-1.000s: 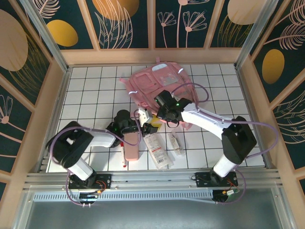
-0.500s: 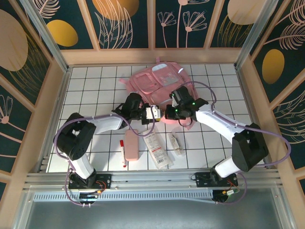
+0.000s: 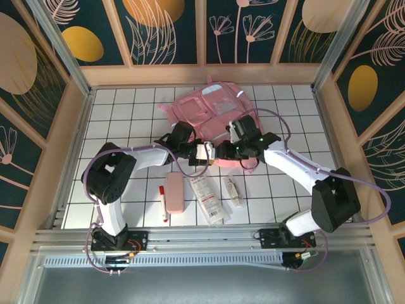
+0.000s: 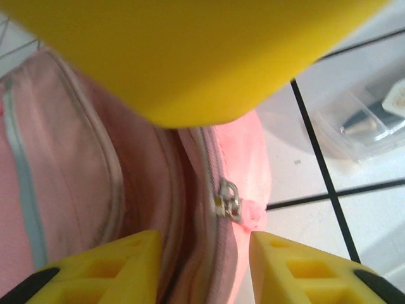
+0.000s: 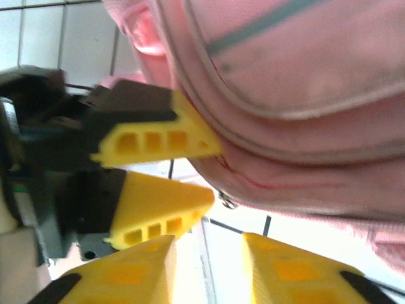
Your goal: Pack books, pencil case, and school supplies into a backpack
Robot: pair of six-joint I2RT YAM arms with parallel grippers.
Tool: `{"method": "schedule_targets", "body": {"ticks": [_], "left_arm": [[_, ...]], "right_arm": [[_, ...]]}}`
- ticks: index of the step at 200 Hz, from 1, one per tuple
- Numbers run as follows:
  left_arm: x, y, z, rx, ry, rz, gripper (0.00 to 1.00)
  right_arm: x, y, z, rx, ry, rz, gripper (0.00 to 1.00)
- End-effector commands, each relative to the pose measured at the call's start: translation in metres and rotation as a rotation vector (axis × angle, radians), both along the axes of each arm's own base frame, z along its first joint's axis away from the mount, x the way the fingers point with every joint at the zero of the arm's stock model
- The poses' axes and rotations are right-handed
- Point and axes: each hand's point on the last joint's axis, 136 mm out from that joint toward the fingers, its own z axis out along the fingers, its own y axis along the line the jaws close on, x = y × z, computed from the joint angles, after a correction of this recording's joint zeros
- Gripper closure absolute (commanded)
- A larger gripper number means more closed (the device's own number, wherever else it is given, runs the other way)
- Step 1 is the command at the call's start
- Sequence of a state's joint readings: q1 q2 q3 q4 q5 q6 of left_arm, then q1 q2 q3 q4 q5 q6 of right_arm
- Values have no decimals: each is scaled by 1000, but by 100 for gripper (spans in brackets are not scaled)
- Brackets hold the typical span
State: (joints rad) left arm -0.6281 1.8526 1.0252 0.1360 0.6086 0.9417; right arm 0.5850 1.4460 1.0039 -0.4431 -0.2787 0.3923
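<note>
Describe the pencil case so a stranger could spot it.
Start at the big pink backpack on the tiled table. In the row of small things nearer the front edge, the pencil case is the plain pink pouch between the red-and-white marker and the white packet.

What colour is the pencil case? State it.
Pink; the pencil case shows best in the top external view.
</note>
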Motion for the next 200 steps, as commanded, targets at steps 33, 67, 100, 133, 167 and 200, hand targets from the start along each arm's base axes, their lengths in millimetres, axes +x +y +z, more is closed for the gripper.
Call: {"method": "schedule_targets", "body": {"ticks": [33, 67, 100, 133, 167, 200], "left_arm": [[-5, 19, -22, 98, -4, -3, 60], [25, 25, -31, 145, -29, 110, 65], [28, 19, -19, 123, -26, 73, 100], [12, 0, 23, 36, 133, -3, 100], [-1, -10, 42, 28, 385, -21, 100], [-8, -9, 32, 32, 524, -10, 100]], "right_arm": [[-21, 4, -24, 74, 40, 40, 61], [-16, 2, -30, 81, 17, 0, 63], [-13, 0, -30, 82, -18, -5, 63], [-13, -3, -32, 25, -147, 51, 42], [14, -18, -13, -36, -258, -64, 40], [34, -31, 1, -129, -320, -264, 43]]}}
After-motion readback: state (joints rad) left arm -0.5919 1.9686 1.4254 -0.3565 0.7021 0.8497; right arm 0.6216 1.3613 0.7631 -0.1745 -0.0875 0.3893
